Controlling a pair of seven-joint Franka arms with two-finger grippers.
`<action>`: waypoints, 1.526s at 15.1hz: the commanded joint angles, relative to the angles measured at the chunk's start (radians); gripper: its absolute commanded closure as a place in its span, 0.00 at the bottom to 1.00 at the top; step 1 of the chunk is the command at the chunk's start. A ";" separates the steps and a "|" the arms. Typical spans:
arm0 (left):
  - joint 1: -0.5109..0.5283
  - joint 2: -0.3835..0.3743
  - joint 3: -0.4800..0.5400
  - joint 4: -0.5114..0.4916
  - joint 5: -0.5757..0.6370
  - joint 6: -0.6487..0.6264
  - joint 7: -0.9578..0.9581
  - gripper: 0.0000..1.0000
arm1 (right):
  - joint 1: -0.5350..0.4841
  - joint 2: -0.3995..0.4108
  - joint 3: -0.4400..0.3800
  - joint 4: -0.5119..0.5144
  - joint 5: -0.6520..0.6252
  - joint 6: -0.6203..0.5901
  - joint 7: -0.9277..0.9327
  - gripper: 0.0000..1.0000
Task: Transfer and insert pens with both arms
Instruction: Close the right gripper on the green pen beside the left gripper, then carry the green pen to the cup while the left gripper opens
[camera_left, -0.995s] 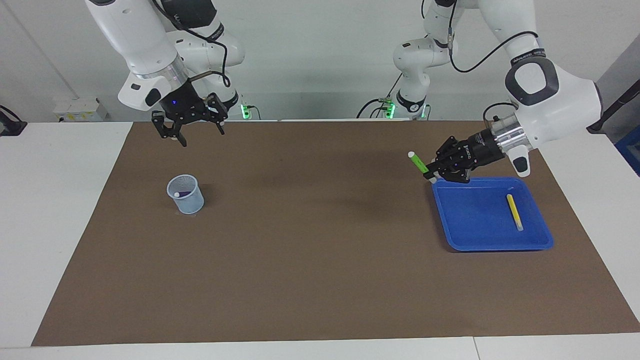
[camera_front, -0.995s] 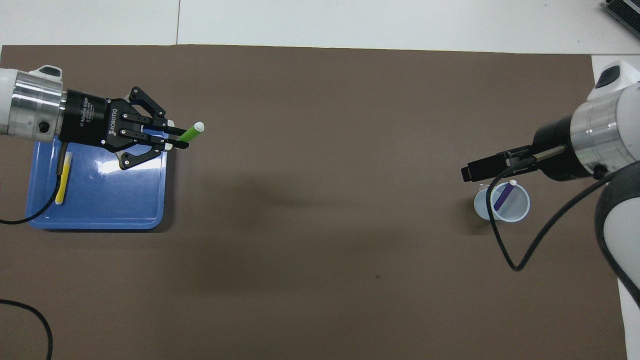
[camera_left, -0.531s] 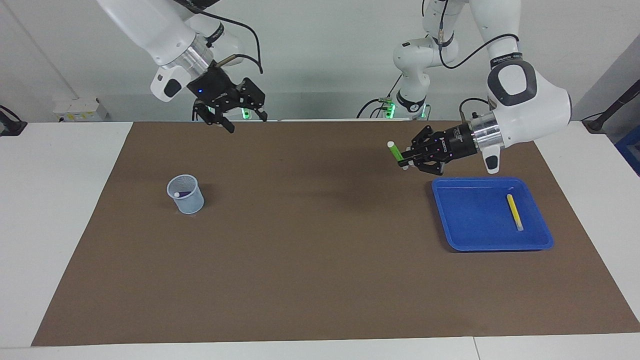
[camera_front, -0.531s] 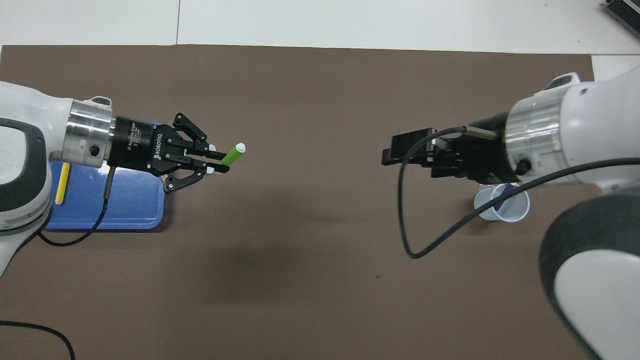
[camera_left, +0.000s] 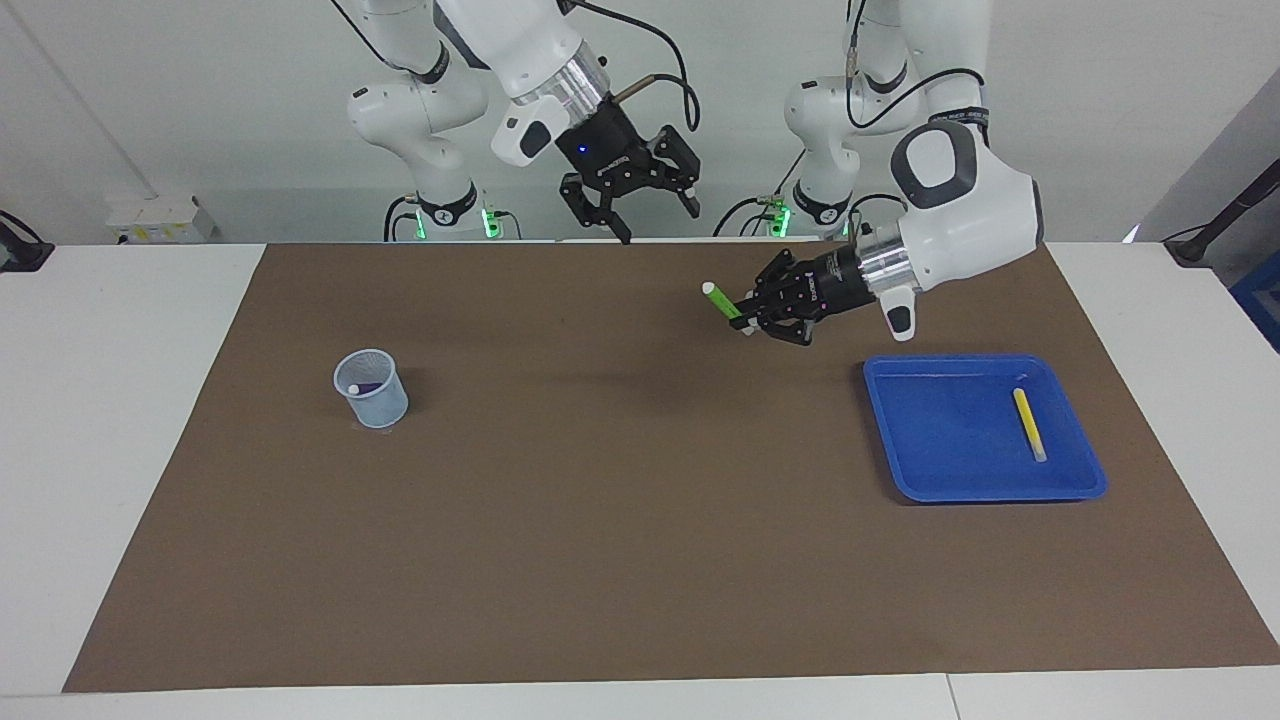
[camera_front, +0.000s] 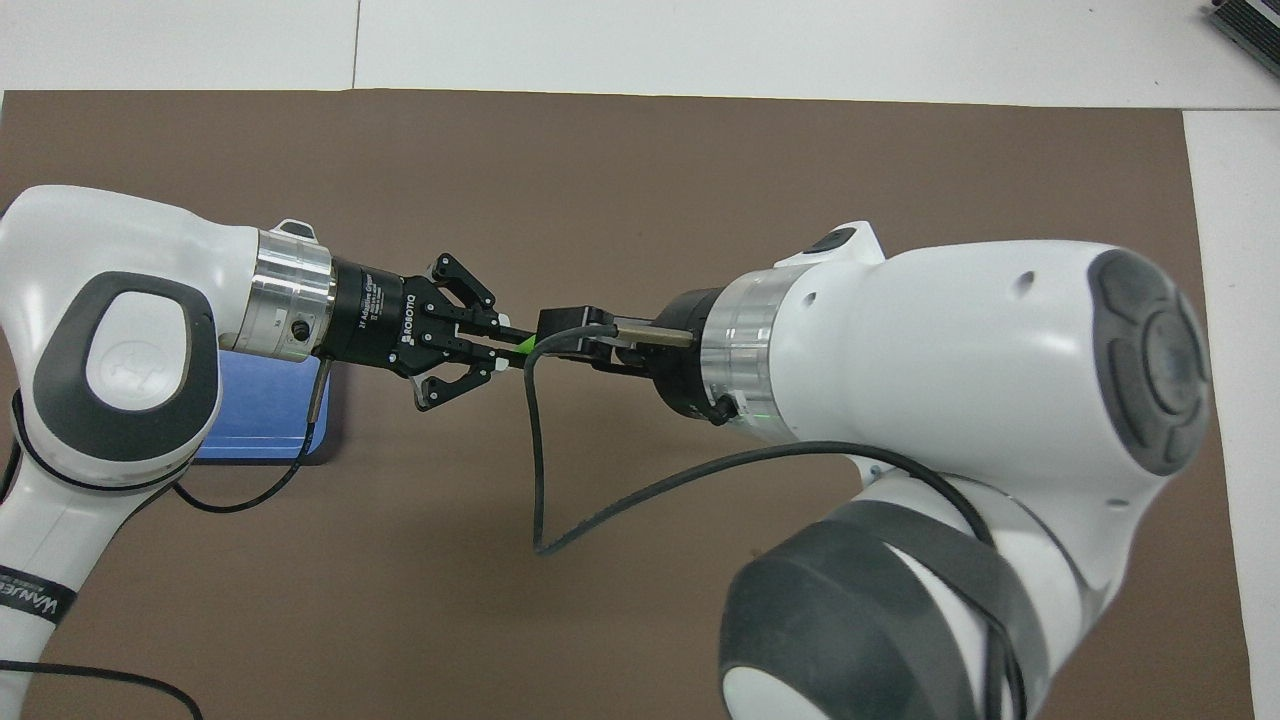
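Left gripper (camera_left: 745, 318) is clamping the green pen (camera_left: 722, 302) over mid-mat. Right gripper (camera_left: 640, 205), fingers spread, is hanging well above it (no contact). We are judging a handover risk: the tilted pen slipping if released early.

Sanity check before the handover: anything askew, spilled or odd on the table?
Nothing stands out. The left gripper holds the green pen over the brown mat; the open right gripper is raised near it. The yellow pen lies in the blue tray, the purple pen in the upright pale mesh cup.
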 joint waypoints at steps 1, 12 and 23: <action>-0.011 -0.039 0.014 -0.039 -0.024 0.022 -0.017 1.00 | 0.007 0.049 -0.005 -0.008 -0.052 0.063 -0.059 0.28; -0.008 -0.039 0.013 -0.038 -0.025 0.021 -0.020 1.00 | 0.032 0.083 -0.003 -0.004 -0.052 0.104 -0.064 0.52; -0.009 -0.039 0.013 -0.039 -0.047 0.035 -0.027 1.00 | 0.027 0.097 -0.005 0.001 -0.052 0.124 -0.073 0.95</action>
